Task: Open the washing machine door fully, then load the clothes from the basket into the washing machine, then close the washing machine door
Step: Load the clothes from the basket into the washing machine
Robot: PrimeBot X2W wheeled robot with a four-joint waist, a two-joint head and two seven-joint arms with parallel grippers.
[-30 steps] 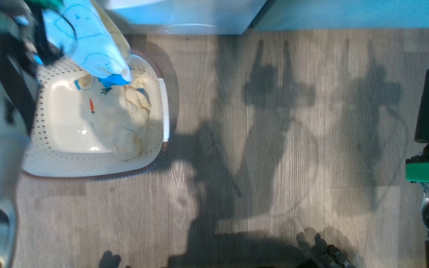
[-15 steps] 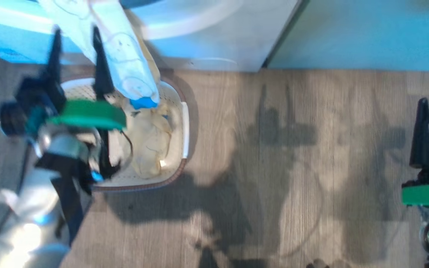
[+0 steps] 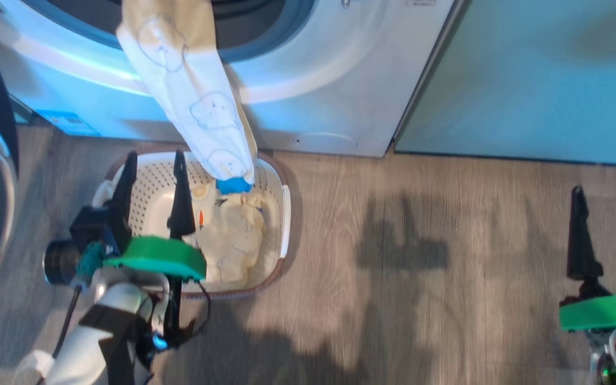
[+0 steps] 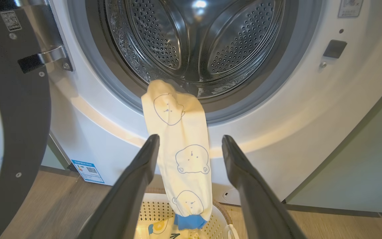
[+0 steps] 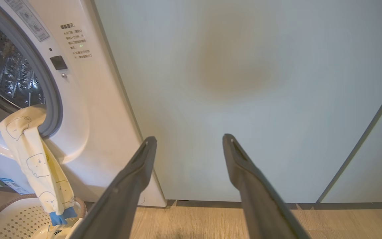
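One pale-yellow, blue-cuffed garment drapes from the washing machine; left gripper, right gripper both released.

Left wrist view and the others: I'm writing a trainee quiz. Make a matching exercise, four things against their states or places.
1 pale yellow printed garment with blue cuff
2 cream perforated plastic basket
3 black-rimmed round door
4 right gripper

a open, facing pale green panel
b swung open
c on wooden floor
d draped over grey door seal

Pairs: 1-d, 2-c, 3-b, 4-a
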